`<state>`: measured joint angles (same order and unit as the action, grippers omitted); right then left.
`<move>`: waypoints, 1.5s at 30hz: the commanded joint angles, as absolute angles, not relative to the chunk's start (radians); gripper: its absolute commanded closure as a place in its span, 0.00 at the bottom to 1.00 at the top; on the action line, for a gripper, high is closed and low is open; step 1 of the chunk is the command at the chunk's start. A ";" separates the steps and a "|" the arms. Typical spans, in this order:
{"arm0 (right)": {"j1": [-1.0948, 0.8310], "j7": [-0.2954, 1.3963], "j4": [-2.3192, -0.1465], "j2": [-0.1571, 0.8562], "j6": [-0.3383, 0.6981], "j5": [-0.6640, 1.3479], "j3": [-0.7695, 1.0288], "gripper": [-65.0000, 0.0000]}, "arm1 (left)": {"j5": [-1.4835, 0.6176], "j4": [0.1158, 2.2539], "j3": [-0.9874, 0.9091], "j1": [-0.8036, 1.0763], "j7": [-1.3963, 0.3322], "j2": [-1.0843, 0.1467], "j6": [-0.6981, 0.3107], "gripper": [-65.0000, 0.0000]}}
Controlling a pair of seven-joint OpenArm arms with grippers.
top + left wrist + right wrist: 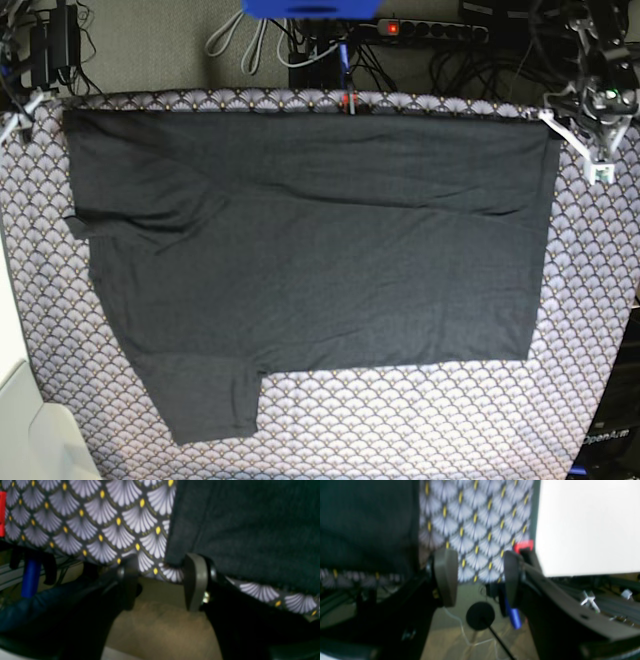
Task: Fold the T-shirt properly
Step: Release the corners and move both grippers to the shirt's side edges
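Both grippers stood spread with nothing between their fingers. Left gripper (161,582) hung past the table's edge, its two grey pads apart; the right-hand pad sat just beside the shirt's (250,530) corner, and whether it touched the cloth could not be told. Right gripper (480,577) was likewise spread at the table's edge, with the tablecloth (480,520) showing through the gap and the shirt off to the side of its left-hand pad, not between the pads.

From the base view the shirt (320,250) lay flat on the tablecloth (420,420), spread wide, its long straight edge running along the far side of the table. One sleeve stuck out at the near side, another showed at the view's left edge. A few shallow creases crossed the fabric. In that view the left gripper (598,150) sat at the shirt's far corner on the right, and the right gripper (18,120) at the far corner on the left.
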<state>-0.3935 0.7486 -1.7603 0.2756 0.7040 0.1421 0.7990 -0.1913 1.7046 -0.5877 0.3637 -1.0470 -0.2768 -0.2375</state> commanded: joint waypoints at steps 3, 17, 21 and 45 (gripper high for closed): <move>-0.329 0.733 -1.774 0.315 0.698 0.147 0.788 0.53 | -0.183 1.722 -0.664 0.312 -1.036 -0.294 -0.232 0.55; 0.127 0.797 -1.558 0.367 0.698 0.147 0.440 0.53 | -0.183 1.557 -0.677 -0.124 -1.033 -0.321 -0.234 0.55; 0.278 0.792 -1.382 0.367 0.698 0.147 0.354 0.52 | -0.182 1.432 -0.587 -0.208 -0.961 -0.355 -0.232 0.55; 0.639 0.183 -0.584 0.400 0.567 0.147 0.096 0.52 | -0.180 0.946 -0.473 -0.380 -0.581 -0.352 -0.223 0.55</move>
<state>0.6006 0.2077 -0.5671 0.3832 0.5480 0.1352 0.0910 -0.1761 0.9276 -0.4713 -0.3511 -0.6006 -0.3363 -0.2195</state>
